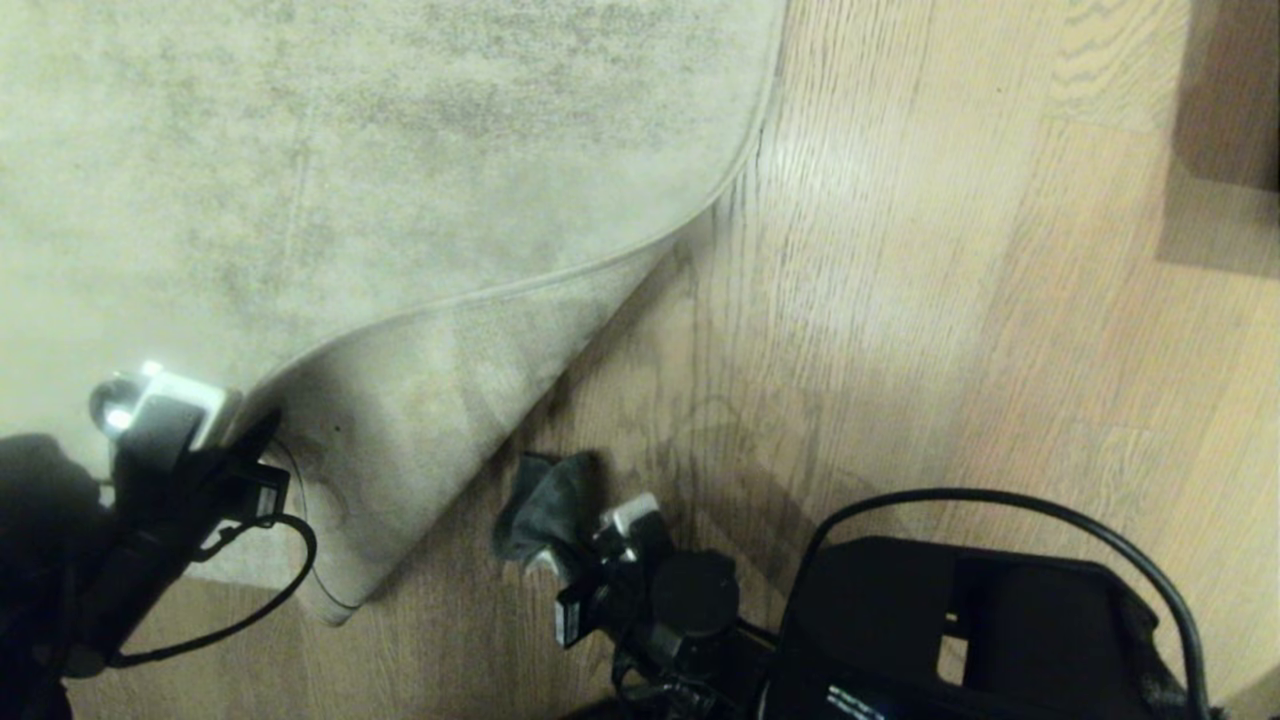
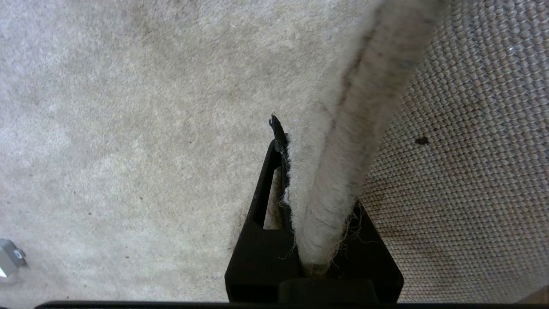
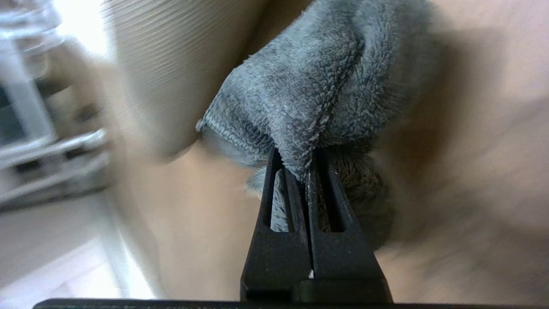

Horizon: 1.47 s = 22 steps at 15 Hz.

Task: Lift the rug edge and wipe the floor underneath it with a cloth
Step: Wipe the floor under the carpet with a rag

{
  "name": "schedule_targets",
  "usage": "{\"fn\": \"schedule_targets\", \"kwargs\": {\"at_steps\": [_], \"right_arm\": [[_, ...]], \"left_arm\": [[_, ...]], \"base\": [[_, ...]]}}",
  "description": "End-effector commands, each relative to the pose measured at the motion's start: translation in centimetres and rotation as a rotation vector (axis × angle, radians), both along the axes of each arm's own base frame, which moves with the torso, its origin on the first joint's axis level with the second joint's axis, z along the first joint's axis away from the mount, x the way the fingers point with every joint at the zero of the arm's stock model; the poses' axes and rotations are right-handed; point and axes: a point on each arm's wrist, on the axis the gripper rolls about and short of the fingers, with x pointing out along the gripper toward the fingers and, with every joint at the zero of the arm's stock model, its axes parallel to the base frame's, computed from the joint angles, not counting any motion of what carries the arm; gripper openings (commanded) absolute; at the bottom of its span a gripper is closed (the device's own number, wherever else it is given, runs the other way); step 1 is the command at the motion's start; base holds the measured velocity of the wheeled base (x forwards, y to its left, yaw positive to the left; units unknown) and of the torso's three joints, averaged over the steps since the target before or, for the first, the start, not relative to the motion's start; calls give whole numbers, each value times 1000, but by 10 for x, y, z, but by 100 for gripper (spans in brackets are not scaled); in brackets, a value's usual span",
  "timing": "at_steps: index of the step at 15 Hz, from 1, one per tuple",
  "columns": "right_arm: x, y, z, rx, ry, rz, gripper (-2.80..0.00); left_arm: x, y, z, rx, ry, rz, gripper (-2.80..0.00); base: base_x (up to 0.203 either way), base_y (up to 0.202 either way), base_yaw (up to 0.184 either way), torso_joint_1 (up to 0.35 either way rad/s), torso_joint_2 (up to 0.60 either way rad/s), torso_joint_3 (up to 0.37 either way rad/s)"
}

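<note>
The pale grey-beige rug (image 1: 350,150) covers the upper left, and its near corner is raised off the wood floor (image 1: 950,300). My left gripper (image 1: 240,420) is shut on the rug edge (image 2: 343,150) at the lower left. The left wrist view shows the pile (image 2: 107,128) on one side of the left gripper (image 2: 317,171) and the woven underside (image 2: 472,150) on the other. My right gripper (image 1: 575,555) is shut on the dark grey-green cloth (image 1: 545,510), low beside the raised flap. The cloth (image 3: 309,86) bunches ahead of the right gripper (image 3: 300,159); whether it touches the floor (image 3: 193,223) I cannot tell.
My black base (image 1: 960,630) and a looping cable (image 1: 1000,497) fill the lower right. A dark brown piece of furniture (image 1: 1230,100) stands at the top right. Blurred metal frame legs (image 3: 43,150) show in the right wrist view. Bare floor stretches right of the rug.
</note>
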Motion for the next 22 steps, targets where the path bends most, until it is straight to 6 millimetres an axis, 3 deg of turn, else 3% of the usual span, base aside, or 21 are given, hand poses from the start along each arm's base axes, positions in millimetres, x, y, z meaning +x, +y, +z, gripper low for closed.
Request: {"fn": "schedule_targets", "kwargs": {"at_steps": [1, 4, 6, 9, 11, 14, 17, 19, 22], "right_arm": [[31, -11, 14, 66, -79, -74, -280], [74, -37, 37, 97, -151, -184, -280], [96, -62, 66, 128, -198, -258, -280], [115, -104, 115, 177, -264, -357, -280], [117, -133, 148, 198, -300, -412, -280], [93, -162, 182, 198, -307, -420, -280], [42, -173, 186, 168, -223, -285, -280], [2, -156, 173, 184, -113, -130, -280], [-28, -126, 138, 186, 56, 7, -280]], "left_arm": [[0, 0, 4, 6, -33, 1, -280], [0, 0, 3, 5, -31, 1, -280], [0, 0, 3, 5, -30, 1, -280], [-2, 0, 1, 4, -21, 2, -280], [-3, 0, 1, 3, -16, 2, -280], [-3, 0, 1, 3, -17, 1, -280], [-3, 0, 0, 2, -14, 2, -280], [-4, 0, 0, 4, -11, 1, -280], [-4, 0, 0, 4, -13, 1, -280]], "base": [[0, 0, 0, 0, 0, 0], [0, 0, 0, 0, 0, 0], [0, 0, 0, 0, 0, 0], [0, 0, 0, 0, 0, 0], [0, 0, 0, 0, 0, 0], [0, 0, 0, 0, 0, 0], [0, 0, 0, 0, 0, 0], [0, 0, 0, 0, 0, 0], [0, 0, 0, 0, 0, 0]]}}
